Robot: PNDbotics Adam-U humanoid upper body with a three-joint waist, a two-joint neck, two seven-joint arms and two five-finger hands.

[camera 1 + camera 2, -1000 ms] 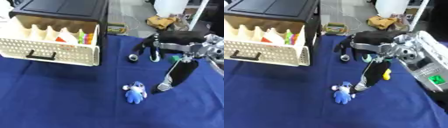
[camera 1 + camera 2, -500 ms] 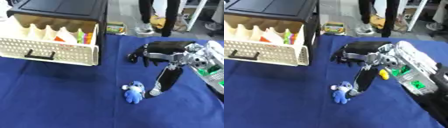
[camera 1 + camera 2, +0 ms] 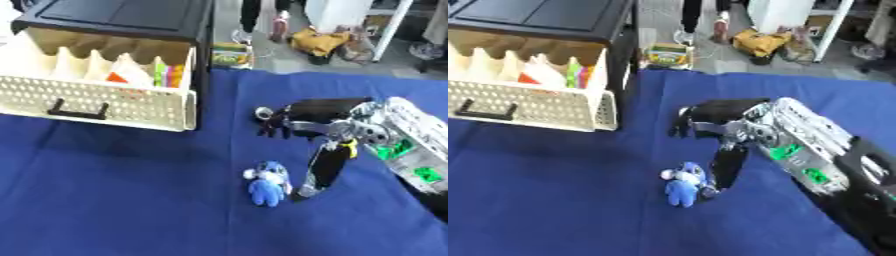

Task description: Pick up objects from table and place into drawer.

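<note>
A small blue plush toy [image 3: 267, 183] lies on the blue tablecloth, in front of and to the right of the drawer. My right hand [image 3: 325, 114] hovers just right of it, open, with its fingers stretched left. Its thumb [image 3: 322, 169] points down, the tip right beside the toy's right side; I cannot tell whether it touches. The cream drawer [image 3: 98, 104] stands pulled out of the black cabinet [image 3: 122, 17] at the upper left. Several colourful items sit between its dividers. My left hand shows in neither view.
A small yellow thing [image 3: 351, 148] shows by my right wrist. Beyond the table's far edge the floor holds a yellow bag [image 3: 315, 41] and a small box [image 3: 229, 54]. Bare blue cloth [image 3: 105, 200] spreads to the front left.
My right hand has come in lower and leftwards, bringing its thumb tip close beside the blue toy. The toy itself has stayed where it was.
</note>
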